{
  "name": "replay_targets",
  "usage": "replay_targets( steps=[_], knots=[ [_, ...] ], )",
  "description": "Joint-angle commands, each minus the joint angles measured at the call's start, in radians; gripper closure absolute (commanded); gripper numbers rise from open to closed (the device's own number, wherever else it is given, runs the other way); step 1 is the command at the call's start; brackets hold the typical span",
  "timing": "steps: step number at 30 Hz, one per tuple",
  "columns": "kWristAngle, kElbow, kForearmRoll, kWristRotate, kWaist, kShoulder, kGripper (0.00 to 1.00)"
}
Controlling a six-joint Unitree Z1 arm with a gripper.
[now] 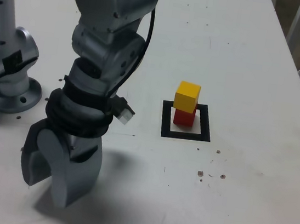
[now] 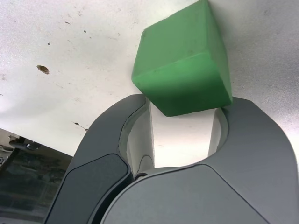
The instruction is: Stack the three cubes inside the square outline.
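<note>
Gripper (image 2: 183,119) jaws on either side of green cube (image 2: 183,65) on table (image 1: 245,58), well apart from square outline (image 1: 187,122). Yellow cube (image 1: 187,96) sits atop red cube (image 1: 183,117) inside outline.

No legible text, label, brand, number or sign appeared on any surface in the exterior or wrist view.

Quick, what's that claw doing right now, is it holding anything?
Gripper: jaws on either side of the green cube; whether it is gripped cannot be told.
</note>
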Motion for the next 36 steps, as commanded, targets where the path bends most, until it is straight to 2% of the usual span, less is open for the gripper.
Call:
replay_targets(
  steps=[1, 16, 22, 24, 25, 29, 30, 32, 36],
  knots=[
    [0.0, -0.003, 0.001, 0.002, 0.002, 0.002, 0.8],
    [0.001, 0.008, 0.013, 0.002, 0.002, -0.006, 0.8],
    [0.025, 0.013, 0.04, -0.023, 0.002, -0.032, 0.8],
    [0.037, 0.01, 0.048, -0.035, 0.002, -0.045, 0.71],
    [0.042, 0.009, 0.051, -0.043, 0.002, -0.051, 0.62],
    [0.054, 0.014, 0.055, -0.104, 0.002, -0.089, 0.13],
    [0.06, 0.017, 0.055, -0.127, 0.002, -0.101, 0.06],
    [0.083, 0.021, 0.058, -0.176, 0.002, -0.125, 0.01],
    [0.154, 0.017, 0.079, -0.26, 0.002, -0.164, 0.0]
  ],
)
